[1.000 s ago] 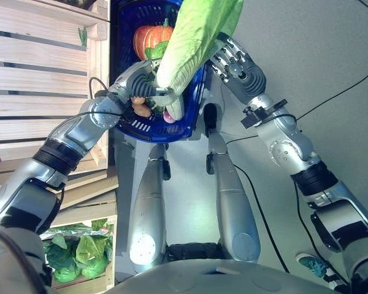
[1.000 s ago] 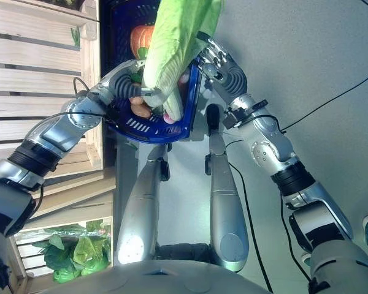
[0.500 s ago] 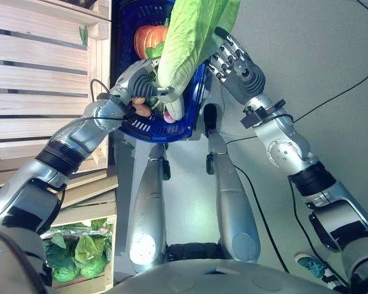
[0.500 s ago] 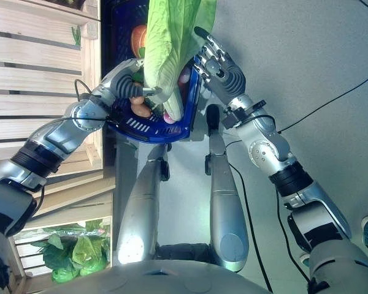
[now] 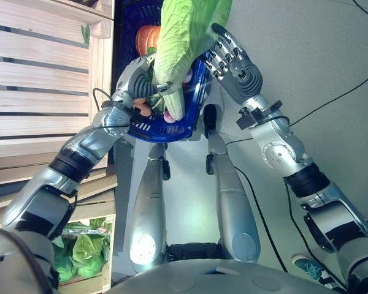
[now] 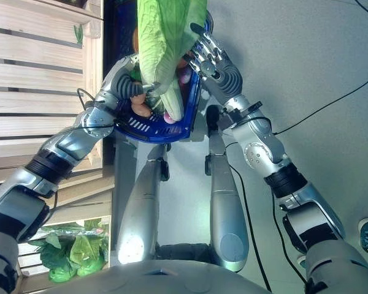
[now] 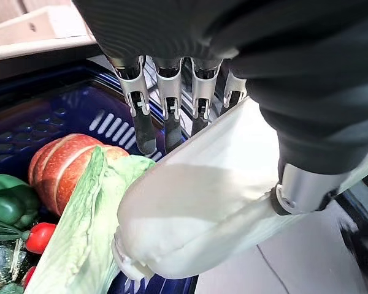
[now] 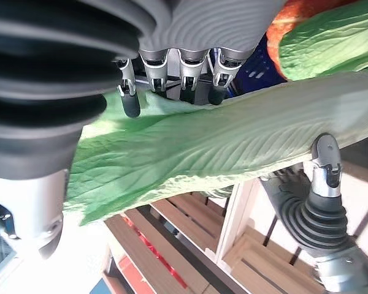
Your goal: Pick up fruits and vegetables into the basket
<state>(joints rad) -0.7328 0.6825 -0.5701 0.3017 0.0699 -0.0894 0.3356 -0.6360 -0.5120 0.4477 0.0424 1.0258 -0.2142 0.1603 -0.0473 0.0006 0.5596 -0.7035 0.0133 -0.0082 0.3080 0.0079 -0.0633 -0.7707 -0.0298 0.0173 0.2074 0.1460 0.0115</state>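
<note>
A long napa cabbage (image 5: 185, 37) with a white stalk (image 7: 196, 208) and pale green leaves (image 8: 221, 141) stands up over the blue plastic basket (image 5: 165, 131). My left hand (image 5: 141, 86) is shut on its stalk end, fingers (image 7: 172, 110) behind it and thumb in front, just above the basket's near side. Beside the leaves on the right, my right hand (image 5: 233, 58) is open, its straight fingers (image 8: 190, 76) resting against a leaf. In the basket lie an orange pumpkin (image 7: 61, 165), a green pepper (image 7: 6, 199), a red tomato (image 7: 40, 236) and another leafy green (image 8: 331, 37).
Pale wooden crate shelves (image 5: 43, 73) stand against the basket's left side. A low crate of leafy greens (image 5: 80, 251) sits on the floor at the lower left. Grey floor (image 5: 319, 55) lies open to the right.
The cabbage has shifted a little to the left over the basket. The right hand, still open beside the leaves, has risen a little.
</note>
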